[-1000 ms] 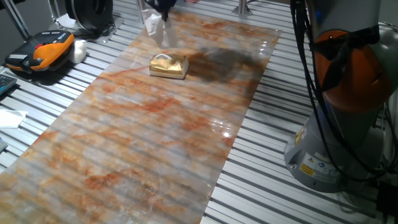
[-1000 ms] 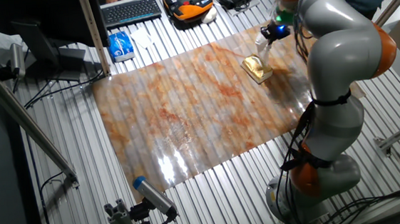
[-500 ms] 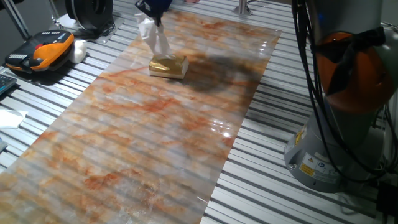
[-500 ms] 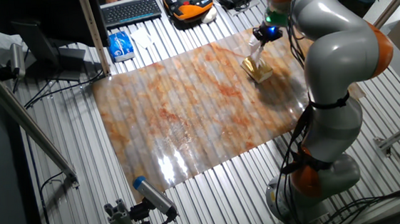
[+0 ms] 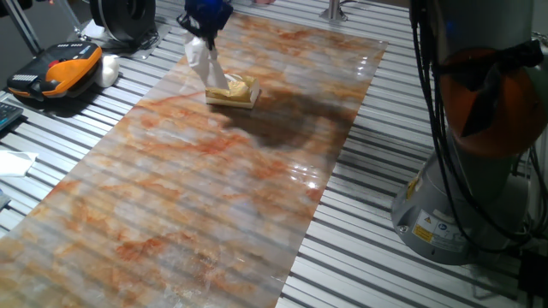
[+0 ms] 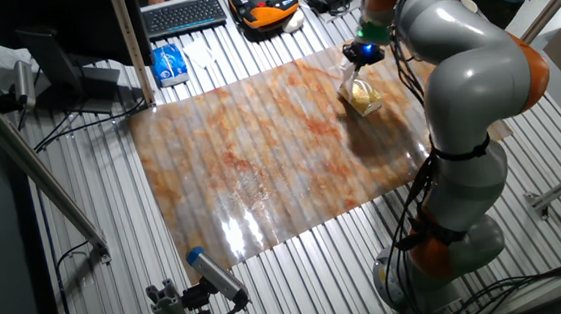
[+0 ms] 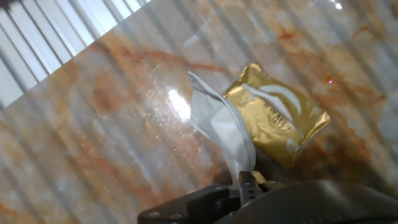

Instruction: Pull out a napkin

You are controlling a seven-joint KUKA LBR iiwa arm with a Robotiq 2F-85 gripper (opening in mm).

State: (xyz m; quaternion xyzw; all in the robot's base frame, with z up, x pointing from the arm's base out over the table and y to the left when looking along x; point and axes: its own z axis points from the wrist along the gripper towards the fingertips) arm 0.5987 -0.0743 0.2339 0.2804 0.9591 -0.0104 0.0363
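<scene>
At the far end of the marbled orange mat point(image 5: 223, 180), the gripper point(image 5: 205, 14) is hanging above the gold napkin box point(image 5: 233, 90), its fingers pinched tight on the top of the napkin point(image 5: 207, 62). That napkin is stretching as a crumpled white strip from the closed jaws down toward the box, its lower end hanging clear of the box's opening. Seen from the hand view, the napkin point(image 7: 221, 127) is running toward 11 o'clock from the gripper point(image 7: 246, 184), with the box point(image 7: 277, 115) lying flat on the mat at about 1 o'clock. An orange-and-black handset point(image 5: 58, 70) is resting on the slatted table point(image 5: 377, 248), well apart at 9 o'clock from the box.
</scene>
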